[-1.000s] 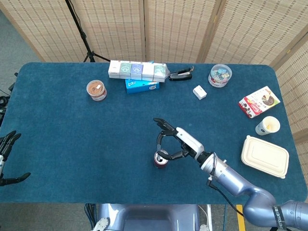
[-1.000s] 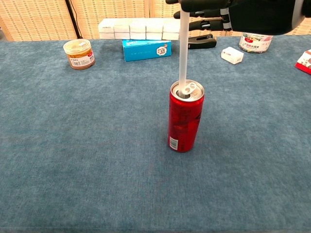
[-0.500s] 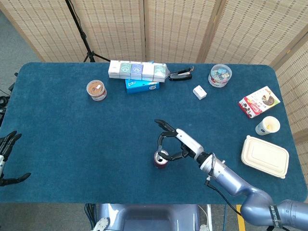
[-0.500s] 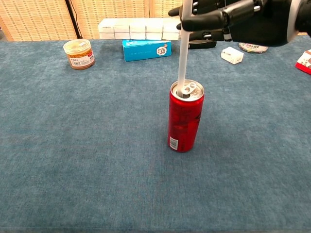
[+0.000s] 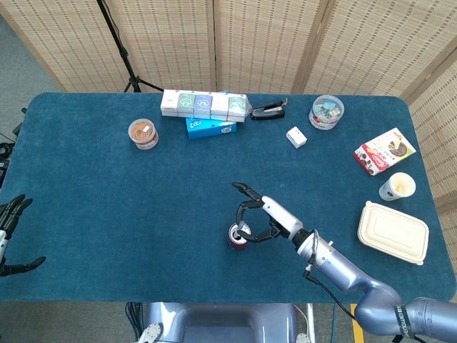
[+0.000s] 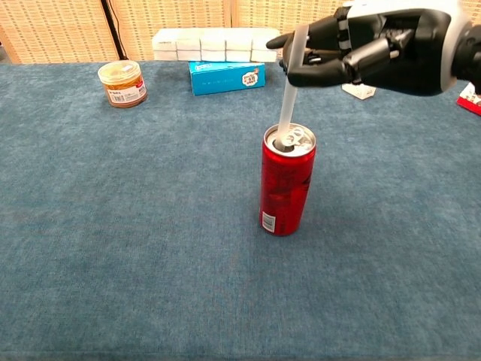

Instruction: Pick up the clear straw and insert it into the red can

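Right hand [image 6: 361, 53] lowered, pinching clear straw [image 6: 289, 90] (translucent tube) inside red can [image 6: 285, 184].

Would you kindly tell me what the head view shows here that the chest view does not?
Only the head view shows the left robot hand, open at the table's edge, the white clamshell box and the paper cup. Only the chest view shows the clear straw entering the can's opening. Both show the red can, the right robot hand above it, and the orange-lidded jar.
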